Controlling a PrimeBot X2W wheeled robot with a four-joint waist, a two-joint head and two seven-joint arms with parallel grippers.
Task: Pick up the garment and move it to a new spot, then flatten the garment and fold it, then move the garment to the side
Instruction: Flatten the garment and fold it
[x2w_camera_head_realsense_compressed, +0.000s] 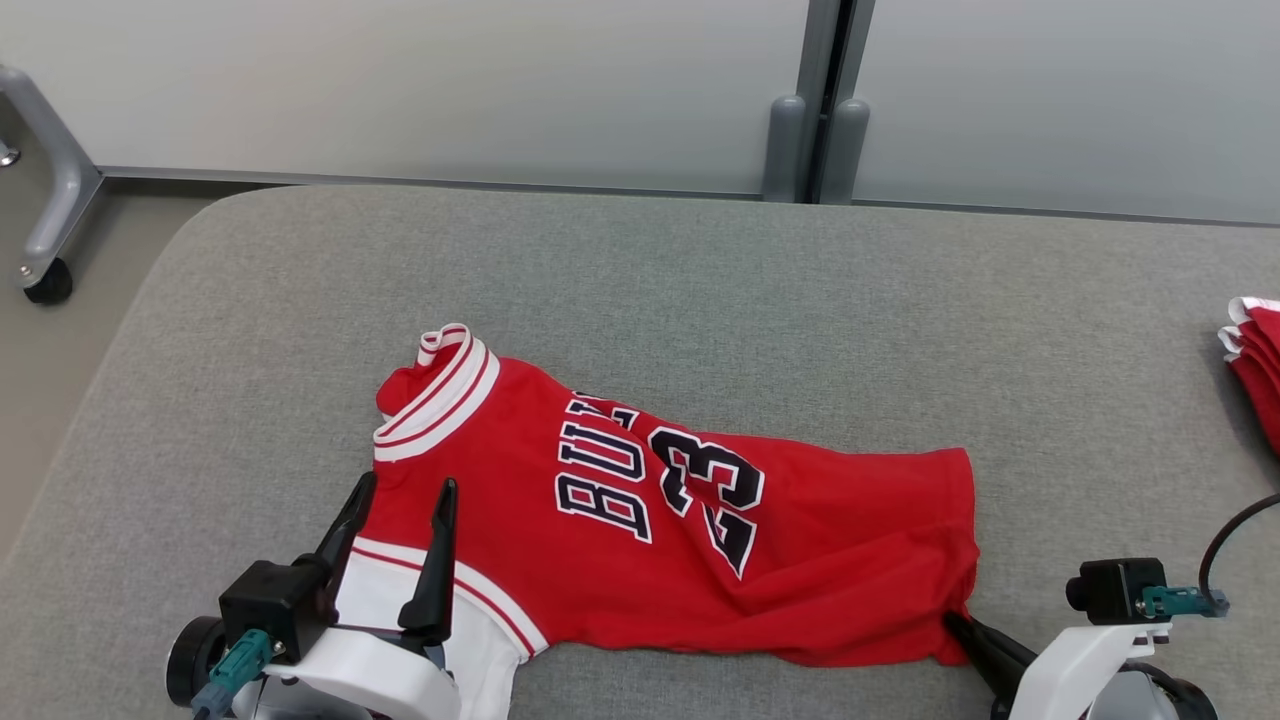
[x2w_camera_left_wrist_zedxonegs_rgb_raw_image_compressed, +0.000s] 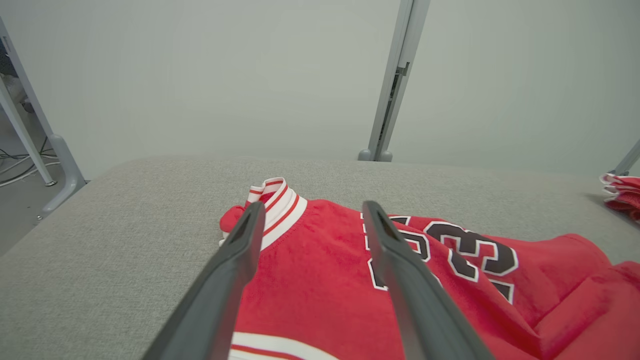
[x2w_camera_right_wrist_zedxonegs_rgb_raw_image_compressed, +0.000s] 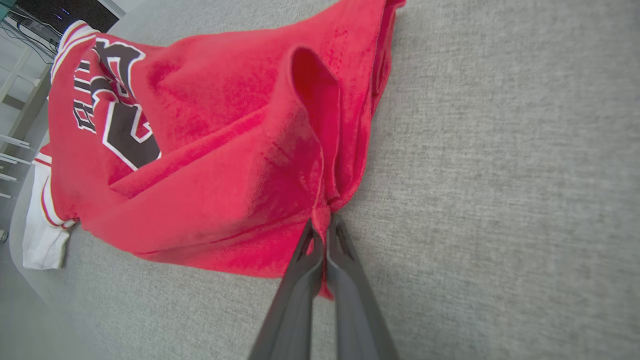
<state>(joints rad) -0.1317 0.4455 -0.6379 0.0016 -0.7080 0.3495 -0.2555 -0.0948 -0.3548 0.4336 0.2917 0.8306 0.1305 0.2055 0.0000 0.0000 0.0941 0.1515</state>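
The right gripper (x2w_camera_right_wrist_zedxonegs_rgb_raw_image_compressed: 325, 227) is clenched on a small gathered bunch of cloth at the hem corner of the jersey (x2w_camera_head_realsense_compressed: 640, 520), the corner nearest the robot on its right. The fabric puckers into a ridge running away from the fingertips. The left gripper (x2w_camera_head_realsense_compressed: 405, 485) is spread wide and grasps nothing. It hangs over the shoulder end, its fingers straddling the white trim (x2w_camera_head_realsense_compressed: 480, 630), and I cannot tell whether the tips touch the cloth. The jersey lies lengthwise across the near middle of the grey pad (x2w_camera_head_realsense_compressed: 700, 280), printed side up, with its collar (x2w_camera_head_realsense_compressed: 440, 390) to the left, rumpled rather than flat. With only one corner held, a lift now would probably hang the whole jersey from that pinch. It could then twist, drag along the pad and bunch worse, or the thin bunch could slide out from between the fingers. The pinch may also have caught one layer only, which would pull front and back apart. If the left gripper closes where it hangs, it could take a thick fold of sleeve and body together, or miss the edge altogether. A carry to the right risks landing on the red pile (x2w_camera_head_realsense_compressed: 1255, 360) at the pad's far right edge. As for containers, the pad is the only bearer, holding the jersey and that pile, well apart.
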